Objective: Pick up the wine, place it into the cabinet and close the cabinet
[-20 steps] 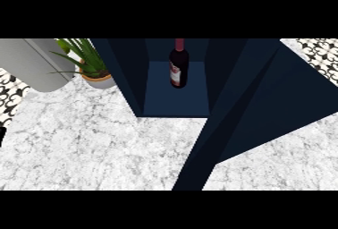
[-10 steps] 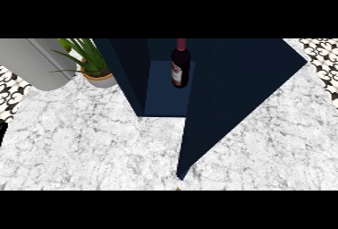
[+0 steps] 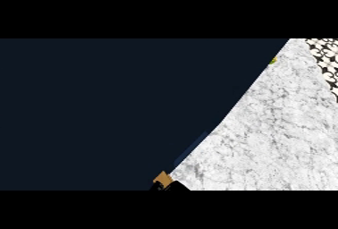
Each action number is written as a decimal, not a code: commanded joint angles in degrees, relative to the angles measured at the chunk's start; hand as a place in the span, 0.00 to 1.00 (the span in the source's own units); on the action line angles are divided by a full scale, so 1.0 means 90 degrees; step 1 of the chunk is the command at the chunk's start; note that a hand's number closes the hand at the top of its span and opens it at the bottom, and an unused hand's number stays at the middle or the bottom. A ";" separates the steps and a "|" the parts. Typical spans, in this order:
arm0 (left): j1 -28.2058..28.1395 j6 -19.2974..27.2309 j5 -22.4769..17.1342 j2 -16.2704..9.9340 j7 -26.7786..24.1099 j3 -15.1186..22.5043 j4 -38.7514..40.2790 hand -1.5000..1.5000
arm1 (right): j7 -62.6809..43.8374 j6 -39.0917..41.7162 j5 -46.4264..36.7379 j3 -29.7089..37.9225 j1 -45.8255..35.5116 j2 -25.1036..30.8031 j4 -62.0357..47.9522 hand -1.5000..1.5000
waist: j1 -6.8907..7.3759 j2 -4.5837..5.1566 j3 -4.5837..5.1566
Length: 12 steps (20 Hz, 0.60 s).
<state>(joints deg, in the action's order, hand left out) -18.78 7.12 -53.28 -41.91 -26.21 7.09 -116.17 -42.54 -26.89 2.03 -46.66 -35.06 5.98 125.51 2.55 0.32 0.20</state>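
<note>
Head view: one dark cabinet door (image 3: 112, 112) covers one marble counter (image 3: 271, 143).

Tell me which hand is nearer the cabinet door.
Cannot tell left from right. Only one black hand shows, at the view's bottom edge, right at the dark door's lower corner beside a small brown piece. The other hand is out of view.

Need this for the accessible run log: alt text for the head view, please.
A dark navy cabinet door fills most of the head view, hiding anything behind it. White marble counter shows at the right, with patterned tiling at the upper right corner. A small tan piece and black shapes sit at the door's bottom edge; no hand is identifiable.
</note>
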 commanded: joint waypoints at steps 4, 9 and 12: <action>0.0039 0.0352 0.0083 0.0233 0.0239 0.0025 -0.0208 0.00 | 0.0541 -0.0381 0.0887 0.0913 -0.2306 -0.0648 -0.2422 1.00 | 0.0010 -0.0015 -0.0012; 0.0176 0.0208 0.0227 0.0390 0.0174 0.0051 0.0122 0.00 | 0.1025 -0.0055 0.1049 0.1593 -0.3570 -0.0659 -0.3971 1.00 | -0.0031 0.0000 -0.0008; 0.0449 0.0434 0.0131 0.0316 0.0526 -0.0116 -0.0087 0.00 | 0.1303 0.0346 0.0789 0.1846 -0.3722 -0.0638 -0.4577 1.00 | -0.0153 -0.0005 -0.0018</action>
<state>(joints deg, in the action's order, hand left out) -16.86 9.06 -52.31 -39.59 -23.44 6.36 -116.08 -34.55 -27.80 10.11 -33.60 -64.61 0.38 92.65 2.05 0.22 0.11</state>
